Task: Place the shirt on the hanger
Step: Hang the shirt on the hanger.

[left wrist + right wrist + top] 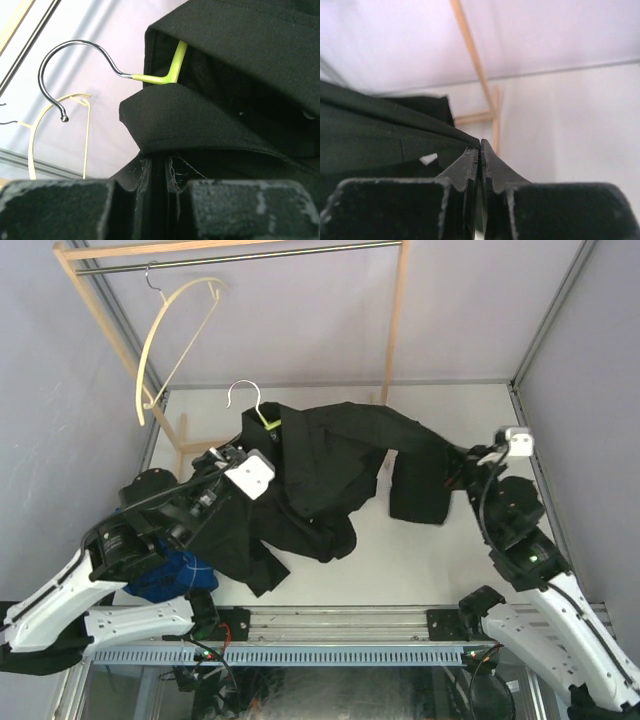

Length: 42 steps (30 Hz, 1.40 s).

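Around the hanger [266, 422] the shirt [320, 465] hangs in the air, held up between the two grippers. Its collar is closed about the lime-green neck, so that only the neck and the silver hook stick out on the far side. One sleeve trails off to the right of the hanger, and another fold hangs toward the near edge. Just left of the hanger, the left gripper [228, 455] has its fingers pressed nearly together, black cloth pinched in the thin gap right below the collar. Well to the right of the hanger, the right gripper [462, 465] is closed too, its tips meeting on a taut edge of the sleeve. Beyond the hanger stands a wooden rack [395, 320], with a cream hanger [165, 340] hooked on its rail. Near and left of the hanger, a blue cloth [175, 575] shows under the left arm [60, 600].
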{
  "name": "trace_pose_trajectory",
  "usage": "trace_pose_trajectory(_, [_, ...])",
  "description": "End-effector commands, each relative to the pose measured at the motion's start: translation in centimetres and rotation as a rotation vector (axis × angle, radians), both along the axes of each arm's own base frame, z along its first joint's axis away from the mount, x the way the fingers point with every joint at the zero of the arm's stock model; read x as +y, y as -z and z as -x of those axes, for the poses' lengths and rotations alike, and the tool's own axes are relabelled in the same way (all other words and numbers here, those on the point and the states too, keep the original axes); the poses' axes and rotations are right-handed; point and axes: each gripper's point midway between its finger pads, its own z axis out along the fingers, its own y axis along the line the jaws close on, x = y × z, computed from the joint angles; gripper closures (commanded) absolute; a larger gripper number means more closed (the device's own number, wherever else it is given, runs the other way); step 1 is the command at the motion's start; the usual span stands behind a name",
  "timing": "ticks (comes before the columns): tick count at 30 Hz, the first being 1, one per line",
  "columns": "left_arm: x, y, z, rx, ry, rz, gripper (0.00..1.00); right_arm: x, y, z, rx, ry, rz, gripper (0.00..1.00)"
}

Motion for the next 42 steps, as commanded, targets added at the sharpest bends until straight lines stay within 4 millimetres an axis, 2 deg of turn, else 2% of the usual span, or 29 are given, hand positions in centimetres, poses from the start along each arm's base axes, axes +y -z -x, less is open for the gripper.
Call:
trace_pose_trajectory(1, [1.0, -3.8, 1.7, -0.061, 0.073, 0.165, 1.00, -2.8, -5.0, 0.7, -0.041, 0.024, 0.037, 1.00])
trace_pose_trajectory(7, [0.1, -2.4, 2.5, -0.068, 0.153, 0.102, 1.00, -3.8, -7.8, 0.2, -0.031, 0.021, 0.075, 1.00])
trace_pose_trajectory(9, [0.1, -2.3, 2.6, -0.081, 0.164, 0.090, 1.00, -4.3, -7.8, -0.1, -0.011, 0.045, 0.083, 1.00])
trace_pose_trajectory(15, [-0.3, -1.5, 3.2, -0.127, 0.214, 0.046, 1.00, -5.9, -5.3, -0.4, 0.092, 0.117, 0.096, 1.00])
trace_pose_trajectory(17, [-0.5, -1.2, 3.1, -0.129, 0.215, 0.036, 1.00, -5.9, -5.3, -0.1, 0.090, 0.108, 0.092, 1.00])
trace_pose_trajectory(18, [-0.5, -1.0, 3.0, -0.130, 0.214, 0.027, 1.00, -5.7, -5.5, 0.2, 0.080, 0.091, 0.091, 0.97])
trace_pose_trajectory(22, [-1.1, 0.3, 3.0, -0.148, 0.236, -0.035, 1.00, -4.4, -8.2, 2.3, -0.034, -0.018, 0.101, 0.66])
trace_pose_trajectory(25, [-1.8, 1.7, 3.1, -0.166, 0.271, -0.087, 1.00, -3.4, -10.7, 4.8, -0.130, -0.101, 0.106, 0.55])
trace_pose_trajectory(28, [-2.6, 2.9, 3.1, -0.196, 0.299, -0.132, 1.00, -1.4, -12.6, 7.4, -0.203, -0.247, 0.115, 0.51])
trace_pose_trajectory(30, [-3.2, 3.4, 3.3, -0.225, 0.330, -0.159, 1.00, 0.8, -13.7, 9.4, -0.246, -0.397, 0.118, 0.51])
trace_pose_trajectory(32, [-3.9, 4.1, 3.6, -0.247, 0.368, -0.182, 1.00, 3.3, -13.5, 10.8, -0.238, -0.571, 0.109, 0.51])
trace_pose_trajectory(33, [-4.3, 4.3, 3.7, -0.260, 0.384, -0.191, 1.00, 4.4, -14.2, 11.8, -0.255, -0.658, 0.098, 0.52])
trace_pose_trajectory(36, [-5.6, 5.2, 4.2, -0.306, 0.451, -0.239, 1.00, 7.1, -15.0, 13.4, -0.267, -0.871, 0.050, 0.53])
trace_pose_trajectory(38, [-6.4, 5.4, 4.4, -0.326, 0.477, -0.240, 1.00, 7.9, -15.5, 13.4, -0.269, -0.920, 0.017, 0.54])
trace_pose_trajectory(42, [-7.2, 5.1, 4.2, -0.321, 0.490, -0.233, 1.00, 8.8, -16.6, 12.2, -0.282, -0.865, -0.034, 0.52])
